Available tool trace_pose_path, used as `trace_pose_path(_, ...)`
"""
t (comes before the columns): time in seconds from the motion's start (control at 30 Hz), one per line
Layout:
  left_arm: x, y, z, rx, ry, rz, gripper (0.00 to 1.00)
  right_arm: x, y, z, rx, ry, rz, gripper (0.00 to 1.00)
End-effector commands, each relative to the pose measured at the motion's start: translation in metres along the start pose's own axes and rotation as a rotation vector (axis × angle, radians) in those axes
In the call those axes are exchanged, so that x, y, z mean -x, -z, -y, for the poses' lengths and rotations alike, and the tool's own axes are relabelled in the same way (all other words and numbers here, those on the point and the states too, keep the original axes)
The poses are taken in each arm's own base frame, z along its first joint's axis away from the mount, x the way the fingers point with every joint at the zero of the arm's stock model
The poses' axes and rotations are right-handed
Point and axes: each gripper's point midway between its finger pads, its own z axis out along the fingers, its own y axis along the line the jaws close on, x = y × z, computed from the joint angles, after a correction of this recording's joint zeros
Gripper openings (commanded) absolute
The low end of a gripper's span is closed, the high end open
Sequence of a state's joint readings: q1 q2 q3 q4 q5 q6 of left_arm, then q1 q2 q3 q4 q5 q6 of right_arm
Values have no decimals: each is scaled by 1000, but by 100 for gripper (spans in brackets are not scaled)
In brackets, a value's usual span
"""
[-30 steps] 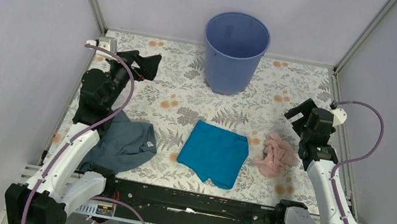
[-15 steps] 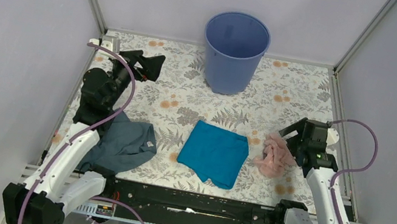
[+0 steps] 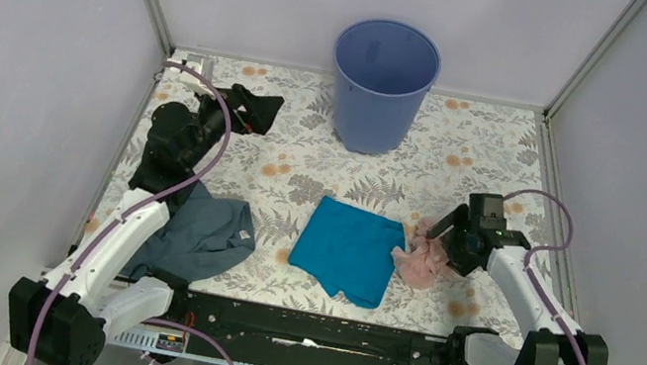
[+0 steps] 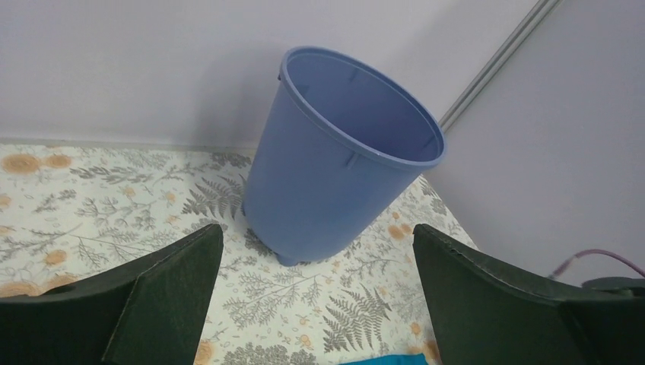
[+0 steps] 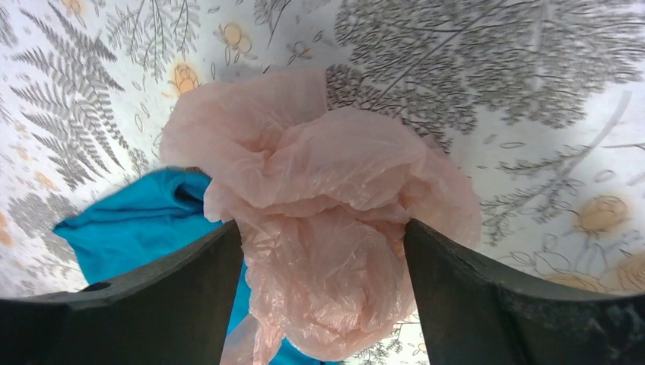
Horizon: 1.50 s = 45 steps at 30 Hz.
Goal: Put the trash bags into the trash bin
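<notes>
The right gripper (image 5: 321, 226) sits low over the table (image 3: 303, 159) in the right half of the overhead view, its jaws spread wide with one on each side of the crumpled pink trash bag (image 5: 327, 167). The thin plastic bulges up between the fingers (image 5: 190, 289), not yet squeezed. The bag's left edge lies against the teal cloth (image 3: 350, 248), which is flat at the lower centre of the frame. Well apart at the lower left, the grey-blue cloth (image 3: 205, 234) lies rumpled beside the left arm. Further up on the left, the left gripper (image 4: 316, 236) hangs above the floral tabletop, jaws fully apart and holding nothing, facing the trash bin (image 3: 382, 82). The blue bin stands upright at the top centre, close to the back wall, mouth open
</notes>
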<state>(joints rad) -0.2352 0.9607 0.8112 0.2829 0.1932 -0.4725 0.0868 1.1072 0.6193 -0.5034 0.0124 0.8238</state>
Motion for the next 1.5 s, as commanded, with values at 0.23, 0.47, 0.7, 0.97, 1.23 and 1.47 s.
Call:
trace_pose_path(0.23, -25, -21, 53, -218, 127, -141, 99, 34, -3, -40, 66, 276, 101, 17)
trace_pose_path(0.47, -82, -14, 125, -481, 239, -331, 99, 52, 53, -95, 320, 433, 194, 14)
trace_pose_path(0.7, -152, 8, 189, -678, 277, -575, 99, 36, 84, -145, 513, 484, 130, 12)
trace_pose_path(0.97, -193, 14, 194, -494, -132, -630, 99, 6, 83, -186, 605, 487, 63, 12)
trace_pose_path(1.23, -240, 32, 190, -323, -523, -698, 99, -13, 78, -206, 637, 492, 26, 12)
trace_pose_path(1.47, -235, 21, 166, -136, -626, -672, 89, -16, 79, -208, 633, 499, 29, 12)
